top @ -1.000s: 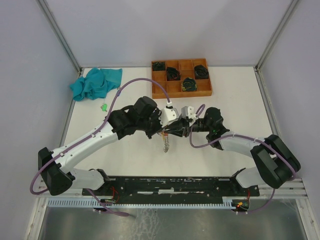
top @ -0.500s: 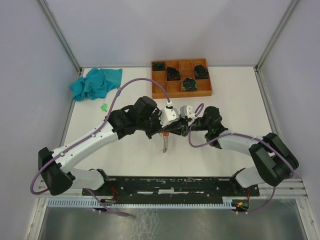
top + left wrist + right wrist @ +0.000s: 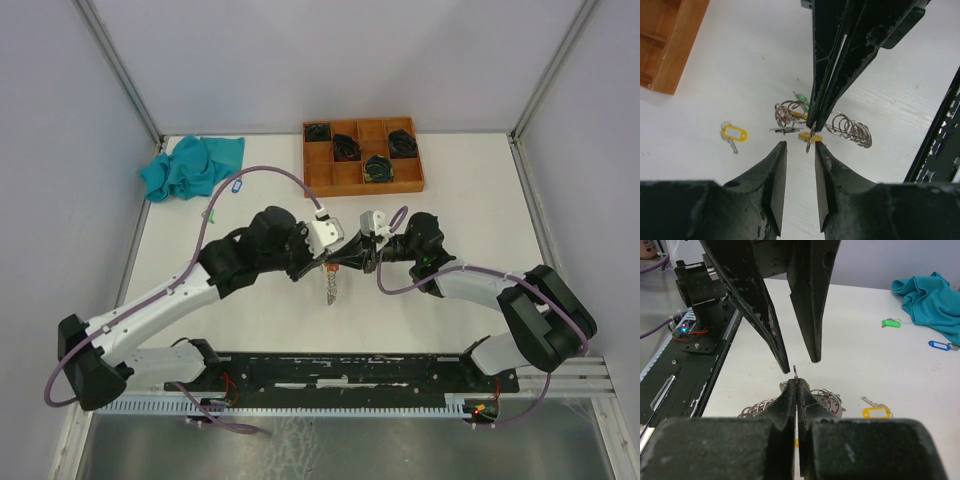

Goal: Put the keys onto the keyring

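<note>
Left wrist view: the left gripper [image 3: 800, 147] stands with fingers apart, empty; the right gripper [image 3: 811, 127] is pinched together on a thin metal tip [image 3: 808, 146], key or ring I cannot tell; the small key with yellow oval plastic tag [image 3: 733, 134] lies loose on the white table [image 3: 740, 75] beside tangled silver wire keyrings [image 3: 790, 112]; the right wrist view adds a green-tagged key [image 3: 891, 323], blue-tagged key [image 3: 939, 345] and teal cloth [image 3: 930, 295]; overhead, the arms hide the fingertips.

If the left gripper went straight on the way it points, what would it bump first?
Probably the metal bit pinched in the shut right gripper, just ahead of the open jaws of the left gripper. Depth is hard to judge.
</note>
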Robot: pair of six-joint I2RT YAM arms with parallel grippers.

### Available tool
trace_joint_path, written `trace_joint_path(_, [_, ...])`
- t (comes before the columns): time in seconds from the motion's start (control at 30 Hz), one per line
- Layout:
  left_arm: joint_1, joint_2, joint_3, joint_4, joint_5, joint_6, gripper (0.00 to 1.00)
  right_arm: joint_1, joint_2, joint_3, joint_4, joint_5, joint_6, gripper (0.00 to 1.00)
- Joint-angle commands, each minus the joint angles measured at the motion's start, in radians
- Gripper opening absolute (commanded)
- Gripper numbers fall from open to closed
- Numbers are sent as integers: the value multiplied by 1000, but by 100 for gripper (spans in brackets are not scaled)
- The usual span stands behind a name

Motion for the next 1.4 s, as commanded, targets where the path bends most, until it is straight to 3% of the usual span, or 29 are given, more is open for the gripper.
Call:
trace_joint_path(0.0, [2, -168, -140, 297, -106, -122, 38, -4, -38, 20, 66, -3, 13, 1])
trace_joint_path(0.17, [3, -315, -325, 538, -162, -214, 45, -7, -48, 14, 76, 13, 20, 1])
trace_joint_path(0.43, [3, -416, -557, 825, -185, -421, 57, -8, -75, -9, 84, 70, 22, 1])
trace_joint_path(0.63, [2, -473, -705, 1038, -195, -396, 56, -9, -84, -21, 89, 68, 20, 1])
trace_joint_path(0.9, [3, -441, -695, 1010, -103, -245, 48, -9, -99, -17, 50, 20, -1, 1])
trace_joint_path(1.37, [2, -380, -630, 936, 8, -168, 40, -8, -122, -12, -5, -42, -31, 1])
